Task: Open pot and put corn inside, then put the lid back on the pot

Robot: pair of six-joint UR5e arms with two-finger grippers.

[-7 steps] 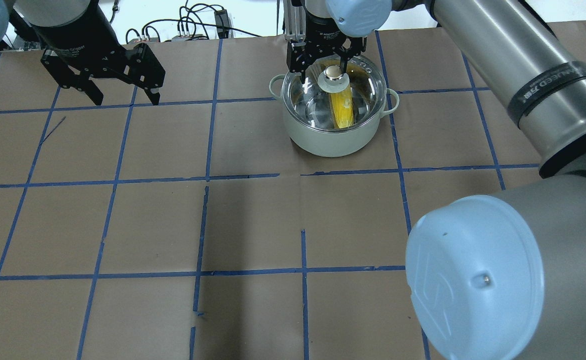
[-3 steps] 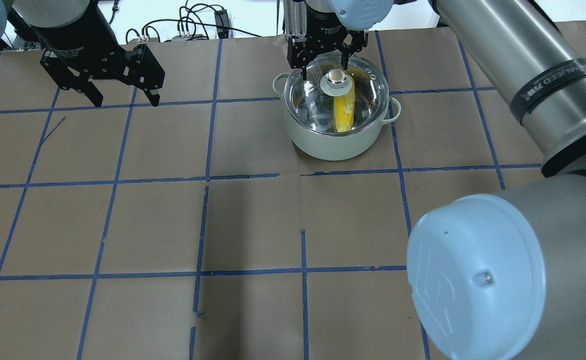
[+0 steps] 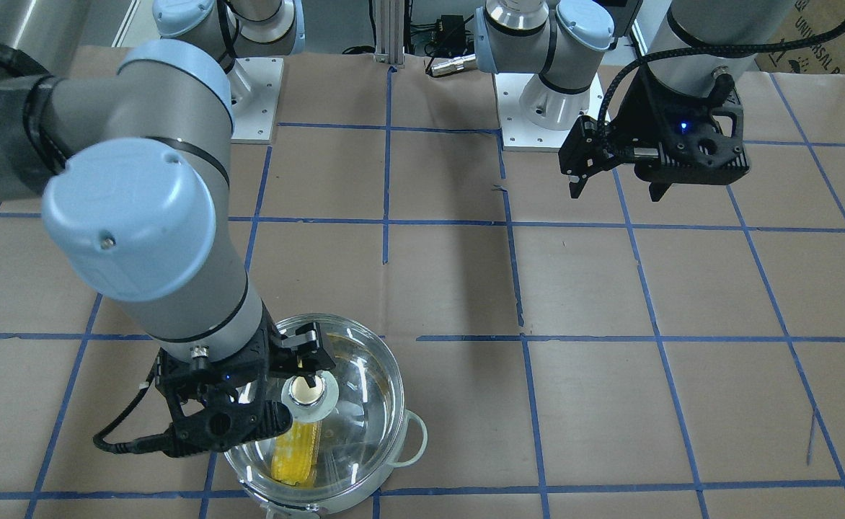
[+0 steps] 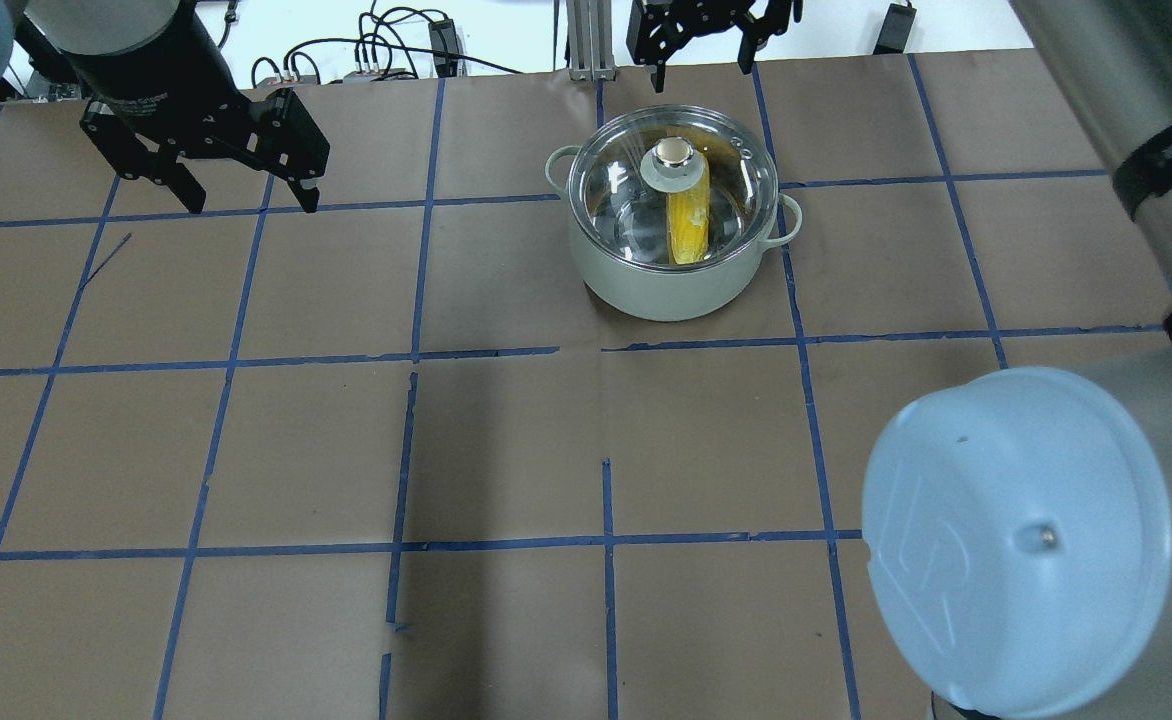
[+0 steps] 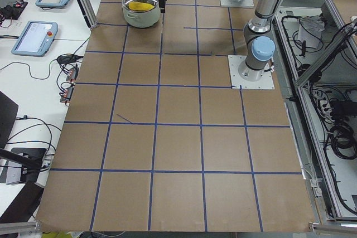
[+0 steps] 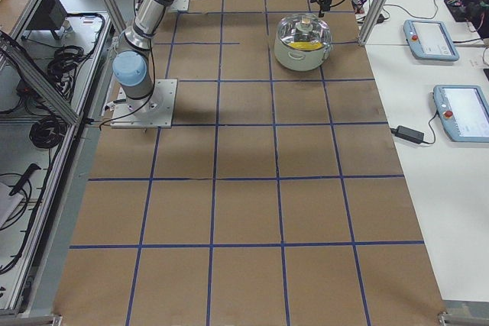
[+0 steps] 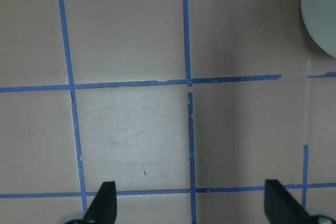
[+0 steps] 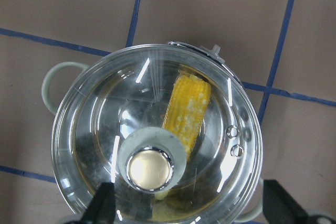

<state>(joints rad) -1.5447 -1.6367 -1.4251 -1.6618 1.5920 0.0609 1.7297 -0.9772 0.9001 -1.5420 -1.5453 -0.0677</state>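
The pot (image 4: pixel 671 285) stands on the far middle of the table, with pale green walls and loop handles. The glass lid (image 4: pixel 626 190) sits on it, its metal knob (image 4: pixel 673 153) free. The yellow corn (image 4: pixel 688 225) lies inside, seen through the glass. My right gripper (image 4: pixel 702 68) is open and empty, above and just beyond the pot. In the right wrist view its fingers flank the lid (image 8: pixel 105 119), the knob (image 8: pixel 150 169) and the corn (image 8: pixel 189 108) from above. My left gripper (image 4: pixel 249 200) is open and empty over the table's far left, well apart from the pot.
Brown paper with a blue tape grid (image 4: pixel 506 352) covers the table. A metal post (image 4: pixel 581 40) and cables (image 4: pixel 386 50) stand beyond the far edge behind the pot. The pot's edge (image 7: pixel 323 14) shows in the left wrist view's top right corner.
The right gripper stood around the lid's knob. The lid has settled on the pot, and the gripper has risen and drawn back toward the far edge. The left arm has not moved.
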